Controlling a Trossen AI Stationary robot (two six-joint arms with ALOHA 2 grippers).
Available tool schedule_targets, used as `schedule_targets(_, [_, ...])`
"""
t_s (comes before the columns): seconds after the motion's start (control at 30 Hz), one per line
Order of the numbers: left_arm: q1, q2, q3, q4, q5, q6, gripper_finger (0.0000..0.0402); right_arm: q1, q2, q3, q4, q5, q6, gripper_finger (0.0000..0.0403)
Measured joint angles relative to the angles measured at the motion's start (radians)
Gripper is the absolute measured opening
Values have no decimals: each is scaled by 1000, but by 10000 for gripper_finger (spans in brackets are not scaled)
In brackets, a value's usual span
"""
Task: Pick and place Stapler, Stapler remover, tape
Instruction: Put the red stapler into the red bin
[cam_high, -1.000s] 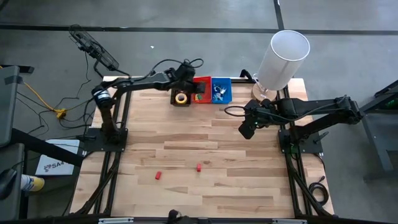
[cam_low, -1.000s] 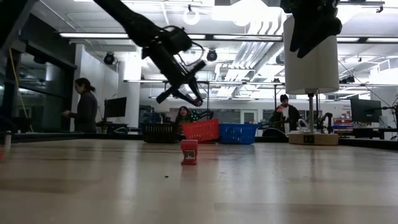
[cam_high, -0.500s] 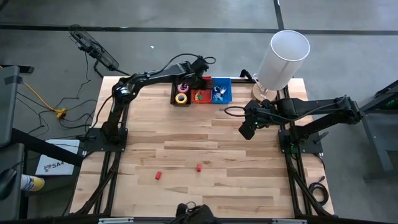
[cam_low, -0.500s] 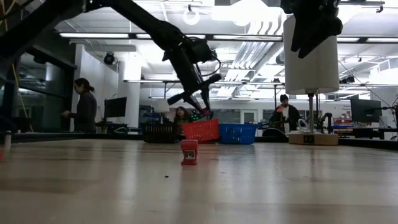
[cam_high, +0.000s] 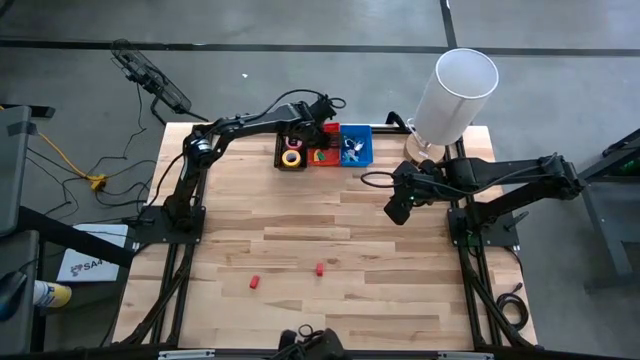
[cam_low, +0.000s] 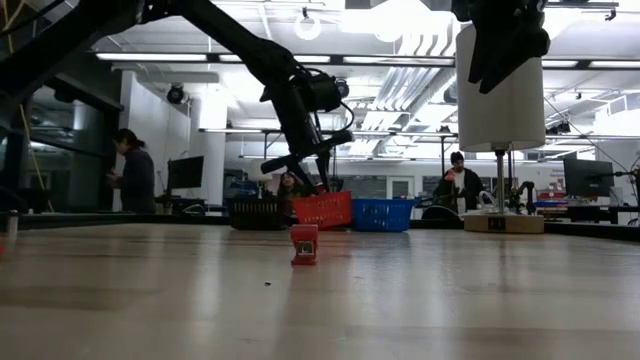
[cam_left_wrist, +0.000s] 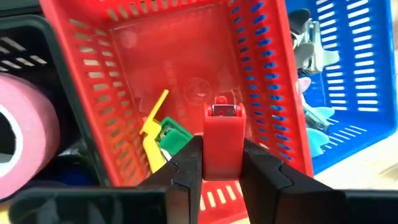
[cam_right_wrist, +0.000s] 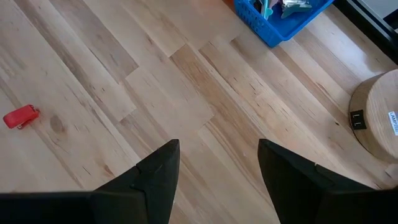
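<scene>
My left gripper (cam_left_wrist: 221, 158) hangs over the red basket (cam_left_wrist: 93, 74) at the table's far edge, shut on a small red stapler (cam_left_wrist: 222, 134). A yellow and a green stapler (cam_left_wrist: 163, 134) lie on the basket's floor. The black basket (cam_high: 281, 150) to the left holds a pink tape roll (cam_left_wrist: 25, 140) and a yellow one (cam_high: 291, 157). Pale stapler removers (cam_left_wrist: 308, 50) lie in the blue basket (cam_high: 356, 145). Two more red staplers (cam_high: 254, 282) (cam_high: 320, 268) lie on the table near the front. My right gripper (cam_high: 397, 212) hovers open at the right, nothing between its fingers. My left gripper pinches the red stapler's two long sides (cam_left_wrist: 214, 163) between its two fingers, at the end away from the metal tip (cam_left_wrist: 224, 111). The fingers slant steeply down from above and lie along the stapler. The stapler is lifted clear above the red basket's floor.
A tall white cylinder (cam_high: 455, 95) on a round wooden base stands at the far right corner, beside the blue basket. The three baskets sit side by side along the far edge. Bare wood spreads across the table's middle. People stand in the room beyond.
My left gripper has kept the red stapler over the red basket, sinking a little and tipping steeper downward. It has stayed shut on the stapler.
</scene>
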Motion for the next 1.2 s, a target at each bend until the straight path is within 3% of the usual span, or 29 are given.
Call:
schedule_targets(0.13, [0, 0, 0, 3, 25, 9, 98, 0, 0, 0, 0, -1, -7, 208])
schedule_targets(0.53, [0, -2, 0, 0, 57, 68, 202, 0, 0, 0, 0, -2, -8, 208])
schedule_targets(0.83, [-4, -99, 0, -142, 86, 252, 202, 0, 0, 0, 0, -13, -3, 208])
schedule_targets(1.07, [-44, -198, 0, -301, 60, 451, 202, 0, 0, 0, 0, -10, 0, 208])
schedule_targets(1.2, [-79, -240, 0, -388, 48, 489, 201, 0, 0, 0, 2, -9, 8, 208])
